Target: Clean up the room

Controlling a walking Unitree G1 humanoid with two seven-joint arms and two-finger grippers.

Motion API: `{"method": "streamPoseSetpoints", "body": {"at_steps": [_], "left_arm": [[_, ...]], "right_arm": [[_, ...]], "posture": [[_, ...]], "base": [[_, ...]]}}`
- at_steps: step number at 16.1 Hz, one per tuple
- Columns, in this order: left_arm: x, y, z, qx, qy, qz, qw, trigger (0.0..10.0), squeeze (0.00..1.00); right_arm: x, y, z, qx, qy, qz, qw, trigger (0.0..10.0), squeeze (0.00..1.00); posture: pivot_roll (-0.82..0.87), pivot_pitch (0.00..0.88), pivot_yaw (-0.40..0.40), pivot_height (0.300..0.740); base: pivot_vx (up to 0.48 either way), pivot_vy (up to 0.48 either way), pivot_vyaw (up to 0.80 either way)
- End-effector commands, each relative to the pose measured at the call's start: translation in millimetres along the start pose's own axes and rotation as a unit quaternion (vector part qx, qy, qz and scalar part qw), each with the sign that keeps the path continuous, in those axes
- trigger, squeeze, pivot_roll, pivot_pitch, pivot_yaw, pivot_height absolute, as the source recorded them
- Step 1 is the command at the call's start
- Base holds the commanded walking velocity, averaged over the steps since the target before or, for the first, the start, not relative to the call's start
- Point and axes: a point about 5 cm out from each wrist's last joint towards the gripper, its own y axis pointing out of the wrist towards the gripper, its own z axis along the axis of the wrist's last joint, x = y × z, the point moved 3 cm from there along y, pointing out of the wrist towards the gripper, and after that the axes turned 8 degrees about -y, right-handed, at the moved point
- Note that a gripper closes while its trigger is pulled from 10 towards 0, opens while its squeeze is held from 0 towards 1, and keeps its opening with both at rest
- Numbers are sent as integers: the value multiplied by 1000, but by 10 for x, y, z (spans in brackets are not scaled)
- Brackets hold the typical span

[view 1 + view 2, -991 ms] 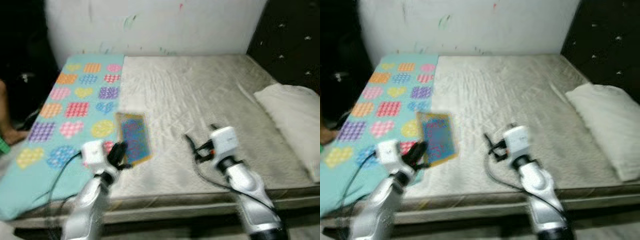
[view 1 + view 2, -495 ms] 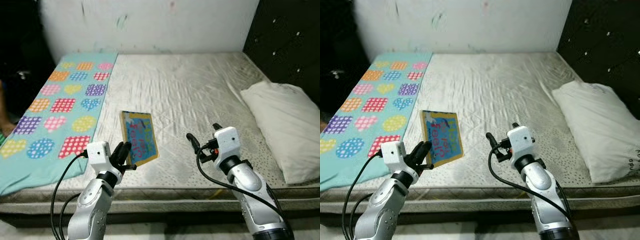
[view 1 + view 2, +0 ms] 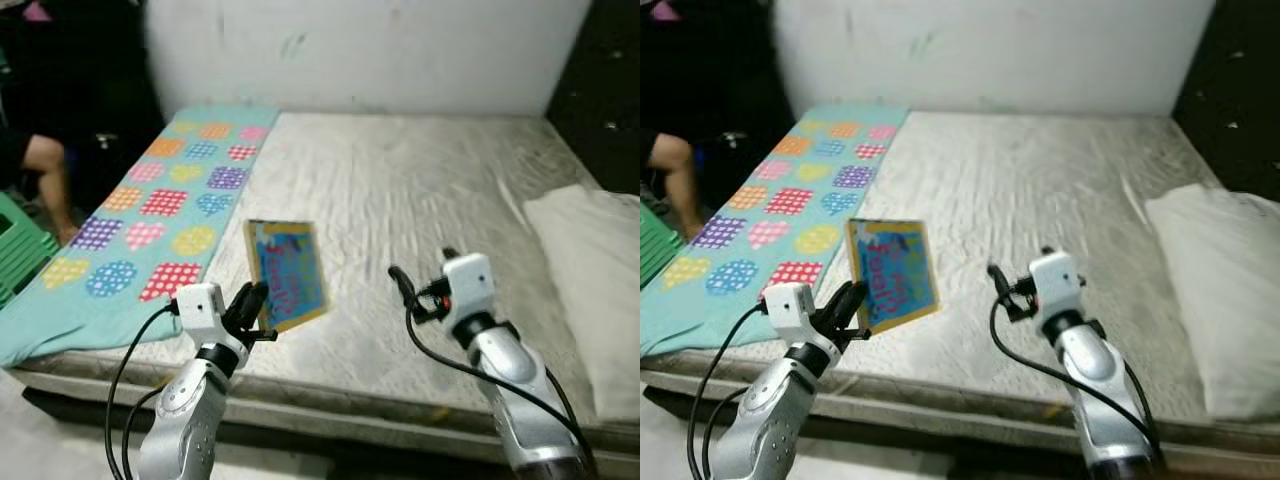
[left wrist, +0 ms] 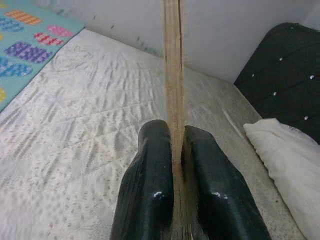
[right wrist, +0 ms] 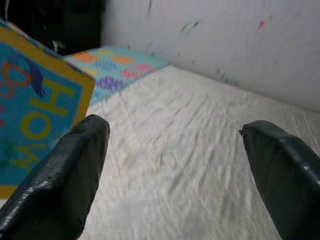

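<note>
Blue book [image 3: 286, 271], left pincer [image 3: 254, 302] clamped, long axis away

A wide bed with a wrinkled off-white mattress [image 3: 400, 190] is standing against a scuffed white wall [image 3: 360, 45]. A turquoise blanket with coloured hearts [image 3: 150, 215] is lying along its one side, a pale pillow [image 3: 590, 260] along the other. A black tufted headboard [image 3: 610, 90] is rising beyond the pillow.

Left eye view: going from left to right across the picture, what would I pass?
Green plastic stool → turquoise blanket with coloured hearts → blue picture book with a yellow border, pinched by the left claw → open right claw → white pillow.
</note>
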Motion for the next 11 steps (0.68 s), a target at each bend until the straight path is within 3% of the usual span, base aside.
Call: {"method": "streamPoseSetpoints", "body": {"at_steps": [1,3,7,11], "left_arm": [[-1,14,131,23,9,-4,1000,10000,0],[0,13,128,22,9,-3,1000,10000,0],[-95,19,66,6,1,41,999,10000,0],[-69,19,71,7,3,30,1000,10000,0]], "right_arm": [[-44,17,38,8,-1,9,1000,10000,0],[-34,19,40,8,-2,6,1000,10000,0],[-20,18,36,8,2,1,1000,10000,0],[-17,15,24,7,1,-2,1000,10000,0]], "posture": [[-181,0,15,740],[-179,0,13,740],[-180,0,13,740],[-179,0,13,740]], "base": [[322,0,0],[304,0,0],[0,0,0],[0,-77,0]]}}
